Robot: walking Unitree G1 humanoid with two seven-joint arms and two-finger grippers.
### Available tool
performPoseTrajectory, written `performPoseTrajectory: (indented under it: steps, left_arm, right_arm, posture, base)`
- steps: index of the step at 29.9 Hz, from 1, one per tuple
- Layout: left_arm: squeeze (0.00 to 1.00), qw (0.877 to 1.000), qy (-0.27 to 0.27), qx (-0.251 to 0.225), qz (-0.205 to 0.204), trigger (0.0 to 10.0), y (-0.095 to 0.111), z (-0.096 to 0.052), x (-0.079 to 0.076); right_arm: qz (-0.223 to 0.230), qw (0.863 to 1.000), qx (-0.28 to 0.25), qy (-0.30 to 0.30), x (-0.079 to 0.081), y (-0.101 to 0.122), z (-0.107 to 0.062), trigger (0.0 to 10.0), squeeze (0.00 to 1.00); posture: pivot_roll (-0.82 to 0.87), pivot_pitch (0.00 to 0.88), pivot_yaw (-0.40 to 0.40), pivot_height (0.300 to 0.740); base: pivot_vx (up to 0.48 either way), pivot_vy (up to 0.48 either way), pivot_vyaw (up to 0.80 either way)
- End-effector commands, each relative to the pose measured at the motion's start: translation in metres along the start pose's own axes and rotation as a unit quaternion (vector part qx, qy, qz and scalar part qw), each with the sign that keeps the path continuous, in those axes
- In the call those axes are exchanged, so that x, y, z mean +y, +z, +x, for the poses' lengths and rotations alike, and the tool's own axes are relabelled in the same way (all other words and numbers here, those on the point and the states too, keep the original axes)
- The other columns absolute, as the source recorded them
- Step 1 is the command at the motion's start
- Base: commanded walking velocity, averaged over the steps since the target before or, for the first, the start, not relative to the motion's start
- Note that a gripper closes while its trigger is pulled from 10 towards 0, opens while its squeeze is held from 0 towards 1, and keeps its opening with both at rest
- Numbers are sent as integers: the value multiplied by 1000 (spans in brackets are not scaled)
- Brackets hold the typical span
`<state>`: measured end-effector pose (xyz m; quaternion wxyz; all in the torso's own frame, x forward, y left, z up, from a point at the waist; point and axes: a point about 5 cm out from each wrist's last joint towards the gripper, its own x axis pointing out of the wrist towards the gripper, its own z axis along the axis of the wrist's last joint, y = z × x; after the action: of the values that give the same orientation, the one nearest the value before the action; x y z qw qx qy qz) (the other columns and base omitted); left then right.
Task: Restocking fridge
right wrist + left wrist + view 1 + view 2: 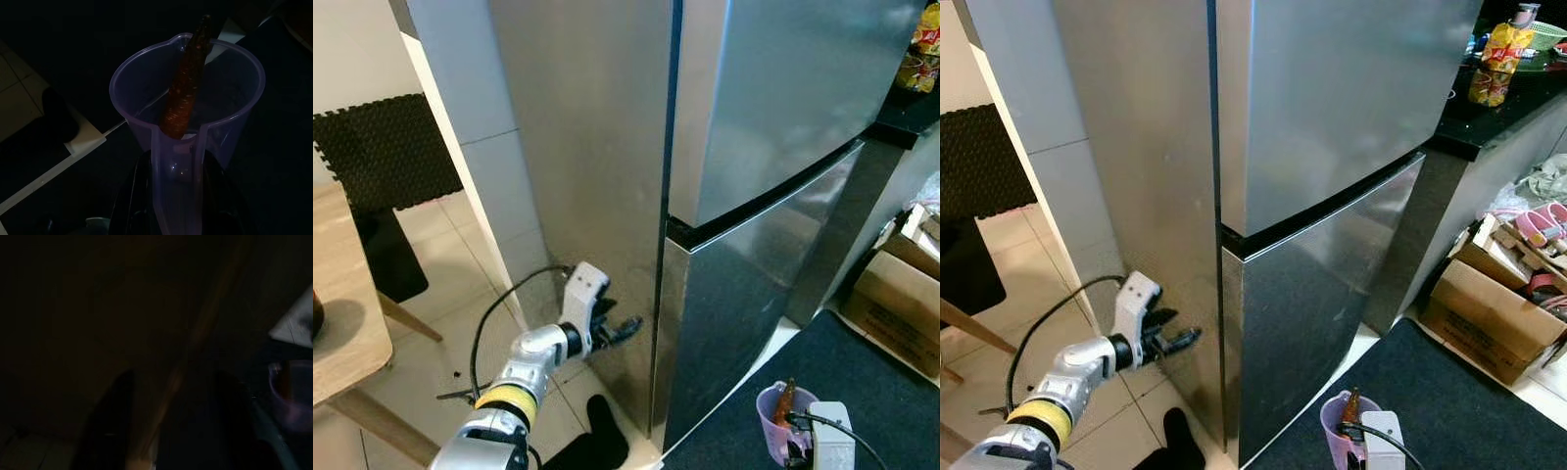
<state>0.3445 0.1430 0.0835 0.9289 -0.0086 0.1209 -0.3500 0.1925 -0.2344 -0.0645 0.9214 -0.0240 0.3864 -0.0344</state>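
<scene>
A tall steel fridge [597,147] stands before me, its upper door [803,98] and lower door [744,294] both closed. My left gripper [622,321] is held low against the fridge's left side panel, near the front corner of the lower door, with its fingers open and nothing between them. In the left wrist view the two dark fingers [112,426] are spread apart. My right gripper [178,171] is shut on the handle of a translucent purple jug [778,411], held low at the right. A long orange-brown item like a carrot [183,93] stands in the jug.
A dark rug [881,392] lies in front of the fridge. A cardboard box [1489,313] and pink slippers [1542,223] sit to the right. Snack packets [1494,59] lie on a black counter. A wooden table [342,294] stands at the left.
</scene>
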Motion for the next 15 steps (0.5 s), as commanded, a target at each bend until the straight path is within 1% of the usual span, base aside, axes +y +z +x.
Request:
performPoseTrajectory:
  steps: [1,4,6,9,13,15]
  left_arm:
    - [0,1000,14,-5,-13,0,2,4,0]
    - [0,1000,16,-8,-18,0,3,6,-1]
    - [0,999,5,-16,-28,0,6,13,-7]
    - [0,999,-21,-22,-34,0,10,21,-16]
    - [0,999,-33,-23,-36,0,12,24,-20]
    - [0,998,-43,-22,-32,0,17,30,-25]
  right_arm:
    - [0,1000,-6,-1,-1,4,1,10000,0]
    - [-1,1000,-6,-2,-1,5,1,10000,0]
    - [-2,1000,-7,-2,-2,6,1,10000,0]
    - [-4,1000,-8,-3,-3,6,1,10000,0]
    - [-5,1000,-8,-3,-4,6,1,10000,0]
    - [-6,1000,-9,-6,-6,5,0,10000,0]
  posture:
    - [-100,37,-18,740]
    - [-101,37,-19,740]
    - [-104,37,-22,740]
    - [-107,35,-21,740]
    - [-107,35,-21,740]
    - [-120,24,-14,740]
  base:
    - [0,0,0]
    - [0,0,0]
    - [0,0,0]
    - [0,0,0]
    - [0,0,0]
    - [0,0,0]
